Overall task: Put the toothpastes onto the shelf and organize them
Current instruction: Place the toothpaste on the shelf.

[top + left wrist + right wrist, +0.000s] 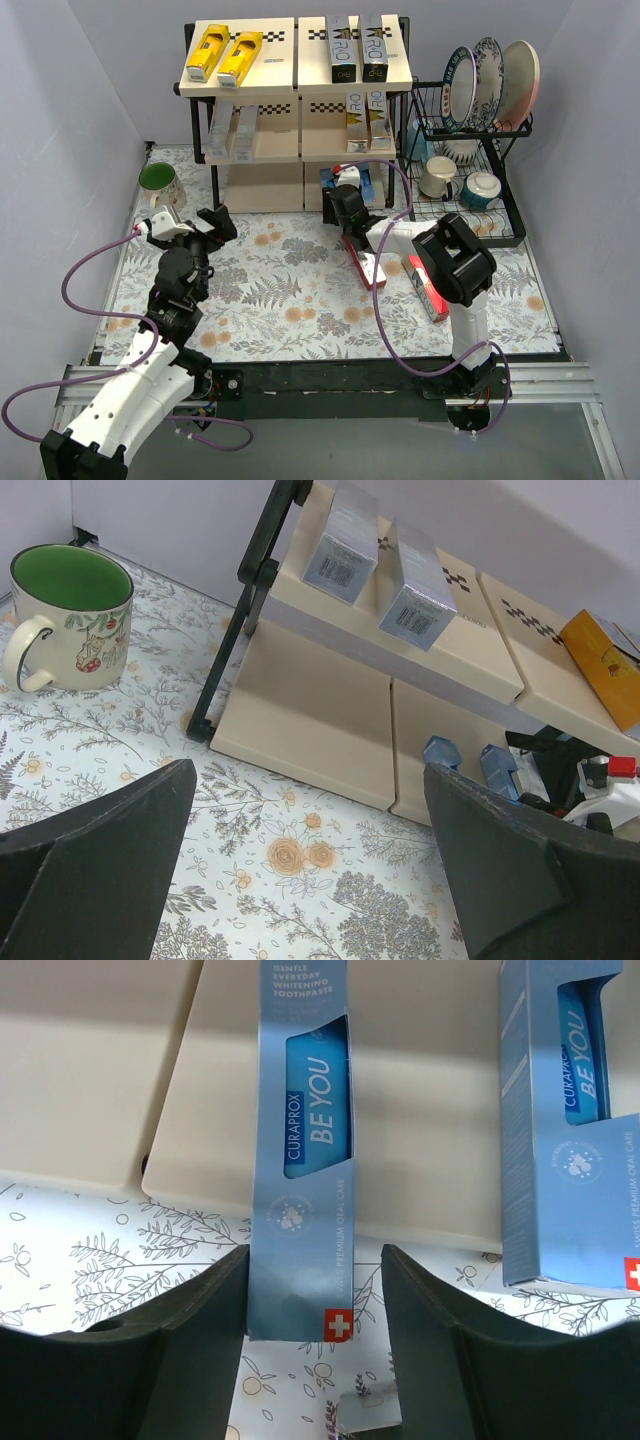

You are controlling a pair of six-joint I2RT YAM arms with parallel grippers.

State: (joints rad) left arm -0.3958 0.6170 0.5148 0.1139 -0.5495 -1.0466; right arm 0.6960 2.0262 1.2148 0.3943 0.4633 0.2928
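Our right gripper straddles a blue Curaprox carton with its jaws parted, not clamping. The carton lies on the bottom board of the shelf, overhanging the front edge, beside a second blue carton. One finger seems to touch it, so backing away could drag it off. Our left gripper hangs wide open and empty before the shelf.
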